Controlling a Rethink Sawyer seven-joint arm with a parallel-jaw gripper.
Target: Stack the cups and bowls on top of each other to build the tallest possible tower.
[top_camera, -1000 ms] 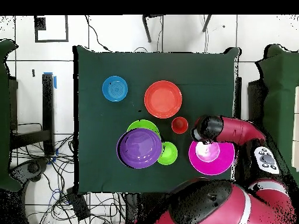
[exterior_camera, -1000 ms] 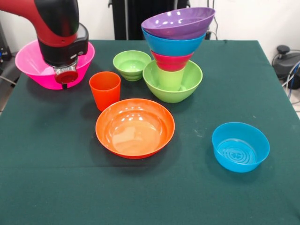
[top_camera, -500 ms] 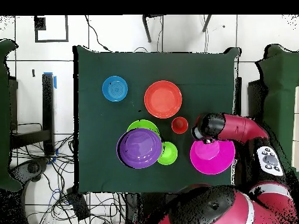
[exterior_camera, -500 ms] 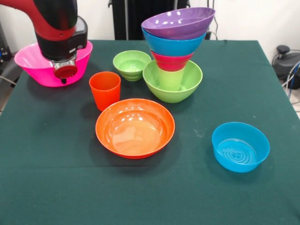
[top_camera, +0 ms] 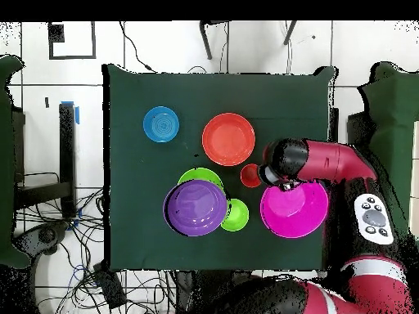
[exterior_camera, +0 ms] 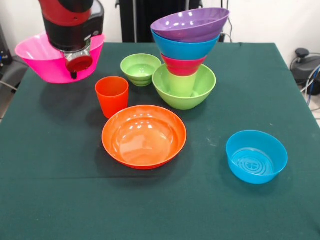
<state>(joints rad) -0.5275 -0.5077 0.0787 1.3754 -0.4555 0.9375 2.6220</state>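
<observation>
My gripper (exterior_camera: pixel 75 69) is shut on the near rim of the big pink bowl (exterior_camera: pixel 32 57) and holds it above the table's back left corner; the fingers are mostly hidden by the wrist. In the overhead view the pink bowl (top_camera: pixel 296 211) hangs under the arm beside the orange cup (top_camera: pixel 251 175). The tower stands at the back middle: a green bowl (exterior_camera: pixel 200 92) as base, then a lime cup (exterior_camera: pixel 181 84), a red bowl (exterior_camera: pixel 182 66), a blue bowl (exterior_camera: pixel 187 49) and a purple bowl (exterior_camera: pixel 190 22) on top. The orange cup (exterior_camera: pixel 111 95) stands upright just right of the held bowl.
A wide orange bowl (exterior_camera: pixel 144 136) sits at the table's middle. A small green bowl (exterior_camera: pixel 140 68) stands left of the tower. A small blue bowl (exterior_camera: pixel 256 156) sits at the front right. The dark green cloth (exterior_camera: pixel 60 190) covers the table.
The arm has risen and shifted right, towards the orange cup, lifting the pink bowl off the table with it.
</observation>
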